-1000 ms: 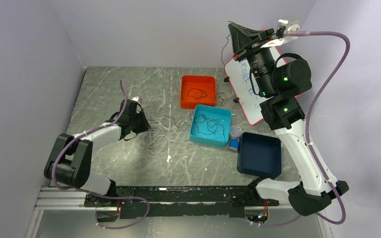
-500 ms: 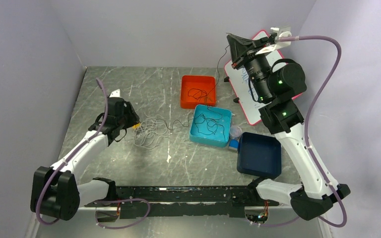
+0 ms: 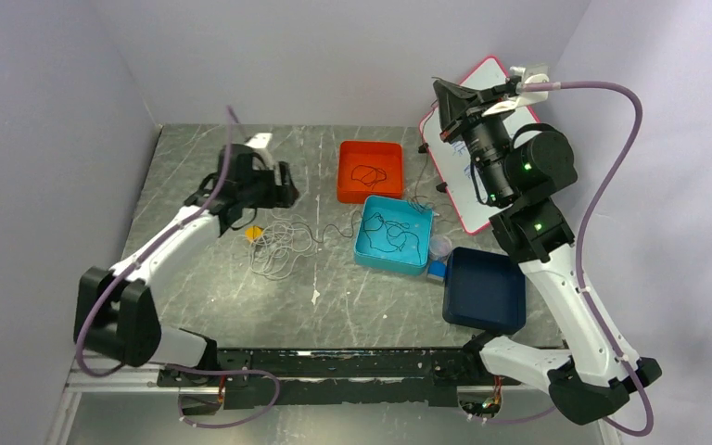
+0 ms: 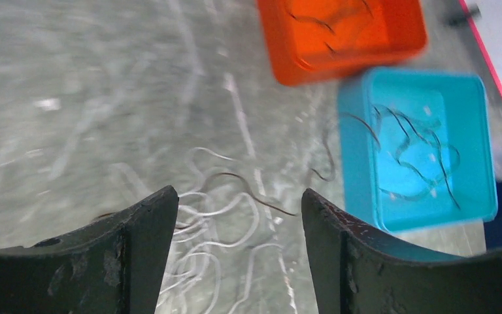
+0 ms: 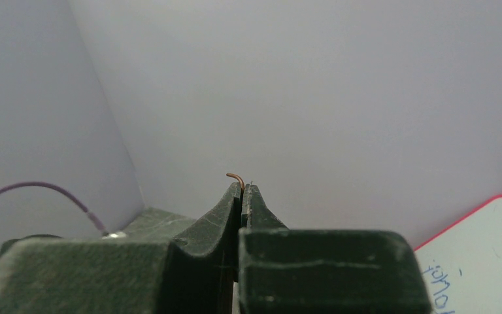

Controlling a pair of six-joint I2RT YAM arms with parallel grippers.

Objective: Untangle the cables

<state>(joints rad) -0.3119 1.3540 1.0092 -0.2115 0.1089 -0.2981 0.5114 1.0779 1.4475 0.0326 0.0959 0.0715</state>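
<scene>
Grey marbled counter [image 3: 380,311] fills the middle of the top view. Pink-rimmed whiteboard [image 3: 452,181] leans at its right edge, navy tray [image 3: 485,289] at lower right of centre. Teal tray [image 3: 391,264] at centre, black cables [image 3: 389,232] lying inside it. Orange tray [image 3: 343,171] just above it, near the back, one dark cable loop [image 3: 368,173] inside. Left hand [image 4: 238,196] hovers over the counter left of centre, jaws wide, nothing between them. Right hand [image 5: 243,186] raised high at upper right, in front of the whiteboard, pinched tight on a thin cable [image 5: 234,175] whose brown tip pokes out past the fingertips. Light cable tangle [image 3: 278,250] lies loose on the counter left of the teal tray, below the left hand. Small yellow bit [image 3: 254,234] at the tangle's left edge.
</scene>
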